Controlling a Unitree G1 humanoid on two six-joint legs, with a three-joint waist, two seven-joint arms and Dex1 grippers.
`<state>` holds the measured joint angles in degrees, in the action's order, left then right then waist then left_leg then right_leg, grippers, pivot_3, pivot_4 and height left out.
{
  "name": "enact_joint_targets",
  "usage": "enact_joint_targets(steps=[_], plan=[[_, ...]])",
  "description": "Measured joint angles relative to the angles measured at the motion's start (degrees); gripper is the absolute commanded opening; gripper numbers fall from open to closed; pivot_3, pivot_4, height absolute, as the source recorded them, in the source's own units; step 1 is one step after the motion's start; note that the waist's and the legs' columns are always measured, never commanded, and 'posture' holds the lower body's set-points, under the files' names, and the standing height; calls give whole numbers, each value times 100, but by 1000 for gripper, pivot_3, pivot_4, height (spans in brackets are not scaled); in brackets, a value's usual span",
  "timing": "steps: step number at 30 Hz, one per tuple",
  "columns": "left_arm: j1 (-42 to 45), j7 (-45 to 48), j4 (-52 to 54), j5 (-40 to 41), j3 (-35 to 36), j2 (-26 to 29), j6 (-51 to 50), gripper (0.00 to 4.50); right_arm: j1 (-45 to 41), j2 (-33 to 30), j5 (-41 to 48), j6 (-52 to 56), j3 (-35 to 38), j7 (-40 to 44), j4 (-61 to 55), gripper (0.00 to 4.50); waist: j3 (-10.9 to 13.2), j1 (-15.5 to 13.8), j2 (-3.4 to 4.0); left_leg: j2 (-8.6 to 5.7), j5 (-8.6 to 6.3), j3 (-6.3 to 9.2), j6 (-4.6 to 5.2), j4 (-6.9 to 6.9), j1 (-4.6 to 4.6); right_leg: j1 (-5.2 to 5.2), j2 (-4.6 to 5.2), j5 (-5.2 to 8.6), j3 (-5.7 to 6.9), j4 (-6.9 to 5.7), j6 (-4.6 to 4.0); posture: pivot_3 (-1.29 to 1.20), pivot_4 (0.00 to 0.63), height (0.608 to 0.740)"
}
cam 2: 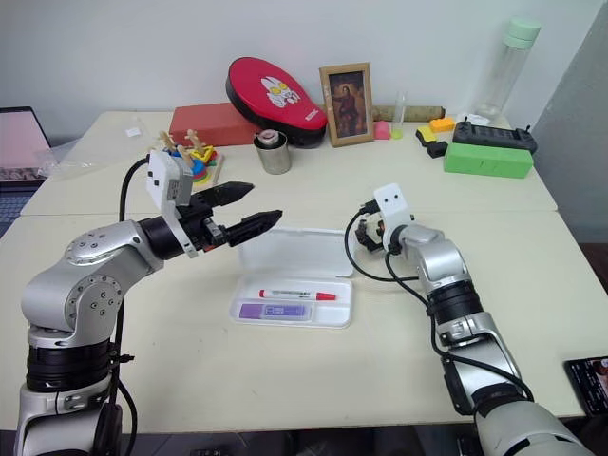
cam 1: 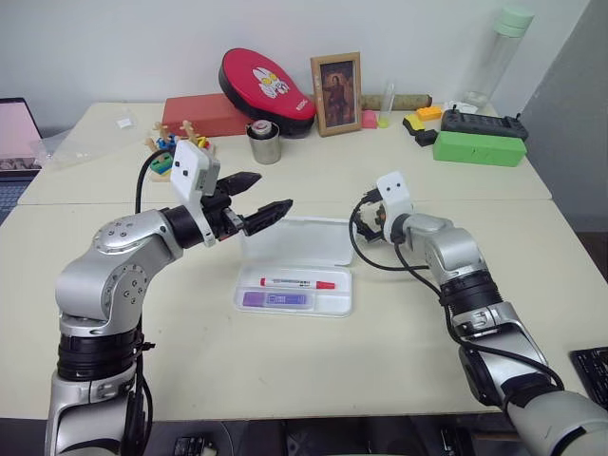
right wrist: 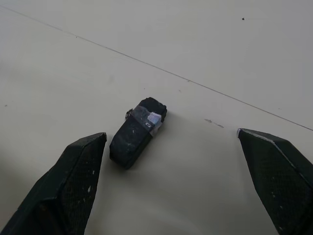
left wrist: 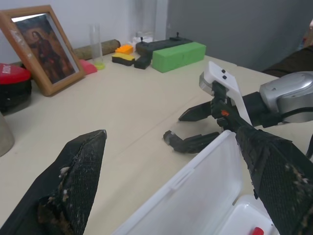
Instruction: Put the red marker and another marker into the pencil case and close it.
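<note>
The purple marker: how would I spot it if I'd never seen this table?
Find the open white pencil case in the middle of the near table, its lid tipped up behind it. Two markers lie inside its tray, side by side. The purple marker is the nearer one: short, chunky and lavender, unlike the slim white red marker with its red cap behind it.

Flat white plastic pencil case with rounded corners (cam 1: pixel 328 306), lying open near the middle of the cream table (cam 1: pixel 285 370), hinged lid (cam 1: pixel 296 242) tipped back on the far side. Inside the tray, two markers side by side, both lengthwise. Slim white-barrelled red marker with red cap (cam 1: pixel 297 283) on the far side; short, chunky light-purple marker (cam 1: pixel 275 298) on the near side, toward the tray's left end.
</note>
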<state>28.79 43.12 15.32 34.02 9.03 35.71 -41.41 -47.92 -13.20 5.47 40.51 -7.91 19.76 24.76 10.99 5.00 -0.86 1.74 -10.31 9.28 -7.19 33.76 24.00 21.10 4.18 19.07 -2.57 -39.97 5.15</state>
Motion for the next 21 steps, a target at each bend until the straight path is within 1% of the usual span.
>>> enact_joint_targets(steps=[3, 6, 7, 10, 11, 13, 18, 21], plan=[[44, -3, -19, -26, -10, 0, 74, 4485, 7, 30, -29, -14, 0, -2, 29, 4500, 0, -1, 0, 0, 0, 0, 0, 0, 0, 0, 0, 0, 0, 0, 0, 0, 150, 740], [58, -3, -20, -27, -11, -1, 101, 4500, 7, 71, -61, -41, -7, -1, 50, 3937, 0, -1, 0, 0, 0, 0, 0, 0, 0, 0, 0, 0, 0, 0, 0, 0, 150, 740], [59, -5, -20, -27, -14, -1, 111, 4500, 5, 94, -88, -81, -13, 3, 72, 3733, 0, 0, 0, 0, 0, 0, 0, 0, -1, 0, 0, 0, 0, -1, 0, 0, 150, 740], [65, -24, -20, -47, -35, -2, 178, 4500, -19, 133, -97, -205, -15, 11, 192, 2915, 0, -1, 0, 0, 0, 0, 0, 0, -1, -1, 0, 0, -1, -1, 0, 0, 150, 740], [66, -33, -20, -55, -53, -4, 187, 4500, -26, 141, -101, -257, -15, 13, 236, 2757, 0, -1, 0, 0, 0, 0, 0, 0, -1, -1, 0, 0, -1, -1, 0, 0, 150, 740], [66, -67, -20, -60, -87, -21, 188, 4500, -42, 145, -143, -308, -16, 15, 282, 2304, 0, -1, 0, 0, 0, 0, 0, 1, -2, -2, 0, 0, -1, -2, 0, 0, 150, 740], [65, -129, -18, -59, -90, -46, 188, 4500, -72, 148, -202, -399, -16, 30, 367, 1066, 0, -16, 0, 0, 0, 0, 0, 1, -2, -2, 0, 0, 0, -1, 0, 0, 150, 740], [65, -137, -17, -58, -92, -57, 188, 4500, -87, 147, -211, -435, -15, 46, 409, 421, 0, -17, 0, 0, 0, 0, 0, 1, -2, -2, 0, 0, 0, -1, 0, 0, 150, 740]])
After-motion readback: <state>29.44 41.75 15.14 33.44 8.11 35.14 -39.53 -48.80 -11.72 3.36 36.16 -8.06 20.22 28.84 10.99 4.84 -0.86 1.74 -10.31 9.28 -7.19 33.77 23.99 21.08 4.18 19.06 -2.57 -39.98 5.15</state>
